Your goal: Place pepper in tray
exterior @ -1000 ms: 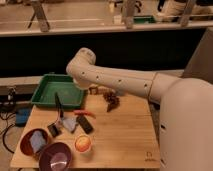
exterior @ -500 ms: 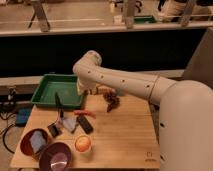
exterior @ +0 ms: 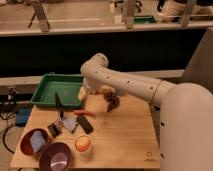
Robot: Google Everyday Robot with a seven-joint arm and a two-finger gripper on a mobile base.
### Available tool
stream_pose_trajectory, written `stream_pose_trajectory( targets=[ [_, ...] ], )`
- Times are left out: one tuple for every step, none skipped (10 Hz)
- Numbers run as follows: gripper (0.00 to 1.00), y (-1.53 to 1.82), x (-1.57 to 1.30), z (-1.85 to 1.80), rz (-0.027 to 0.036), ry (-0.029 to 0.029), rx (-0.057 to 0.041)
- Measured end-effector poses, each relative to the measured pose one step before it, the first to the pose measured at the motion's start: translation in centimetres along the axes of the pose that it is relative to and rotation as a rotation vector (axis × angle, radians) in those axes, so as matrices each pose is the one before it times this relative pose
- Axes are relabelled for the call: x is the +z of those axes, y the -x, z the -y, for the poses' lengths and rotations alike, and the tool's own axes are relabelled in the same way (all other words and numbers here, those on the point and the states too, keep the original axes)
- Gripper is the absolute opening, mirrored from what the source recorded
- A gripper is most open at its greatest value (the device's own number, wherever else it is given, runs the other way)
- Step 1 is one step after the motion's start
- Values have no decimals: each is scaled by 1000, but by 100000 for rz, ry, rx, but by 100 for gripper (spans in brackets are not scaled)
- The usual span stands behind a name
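The pepper (exterior: 85, 113) is a small slender red-orange piece lying on the wooden table, just in front of the green tray's near right corner. The green tray (exterior: 50, 93) stands at the back left of the table. My white arm bends down from an elbow above the table, and its end, the gripper (exterior: 84, 94), hangs by the tray's right edge, a little above and behind the pepper. The forearm hides most of the gripper. Nothing shows held in it.
A dark brown clump (exterior: 112, 100) lies right of the gripper. A black blade-like tool (exterior: 59, 105), a grey piece (exterior: 67, 123) and a black block (exterior: 85, 125) lie near the pepper. An orange ball (exterior: 83, 143) and two maroon bowls (exterior: 55, 157) (exterior: 34, 142) sit at the front left.
My arm's elbow has shifted right and slightly down over the table. The pepper and the other objects have not moved.
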Motion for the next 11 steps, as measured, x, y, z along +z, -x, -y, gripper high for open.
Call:
stream_pose_trajectory(
  targets=[
    [80, 222, 668, -89, 1343, -853, -378],
    [80, 340, 757, -371, 862, -344, 396],
    [80, 203, 480, -152, 249, -137, 229],
    [80, 227, 471, 62, 52, -233, 111],
    [80, 222, 448, 173, 59, -204, 485],
    [80, 264, 485, 42, -212, 81, 1047],
    [80, 292, 706, -67, -427, 990, 985],
    [80, 126, 591, -46, -716, 801, 1062],
    [80, 49, 634, -104, -397, 767, 1083],
    [80, 12, 478, -183, 10, 688, 661],
    [80, -25, 716, 102, 366, 202, 612]
  ],
)
